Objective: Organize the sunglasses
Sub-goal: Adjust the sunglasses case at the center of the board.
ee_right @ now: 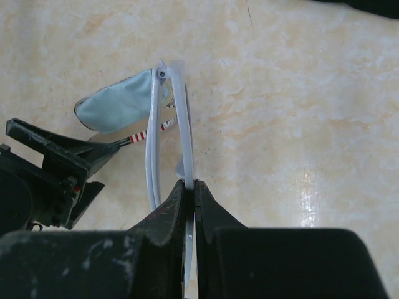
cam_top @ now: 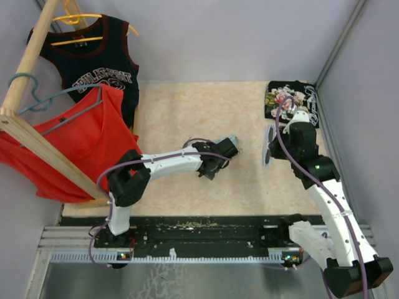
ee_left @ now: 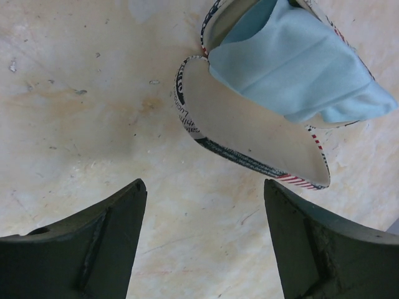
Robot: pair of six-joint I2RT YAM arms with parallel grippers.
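We note right claw [ee_right: 191, 187] pinching sunglasses [ee_right: 184, 124]; left claw [ee_left: 204, 187] wide, open case [ee_left: 249, 137] with cloth [ee_left: 293, 62] at its one o'clock.

The right gripper [ee_right: 191, 187] pinches the white sunglasses [ee_right: 184, 124] edge-on over the marbled table [ee_right: 299, 93], their far end overlapping a striped case [ee_right: 142, 135] holding a light-blue cloth [ee_right: 118, 106], beside the left gripper [ee_right: 100, 165].

An open case [ee_left: 249, 134] with flag print lies on the pale marbled surface [ee_left: 81, 112], with a light-blue cloth [ee_left: 293, 68] tucked in its far half. In the top view, a red shirt [cam_top: 75, 146] and a black jersey [cam_top: 93, 62] hang from a wooden rail [cam_top: 31, 56] at ten o'clock. A folded black shirt [cam_top: 308, 93] lies at one o'clock.
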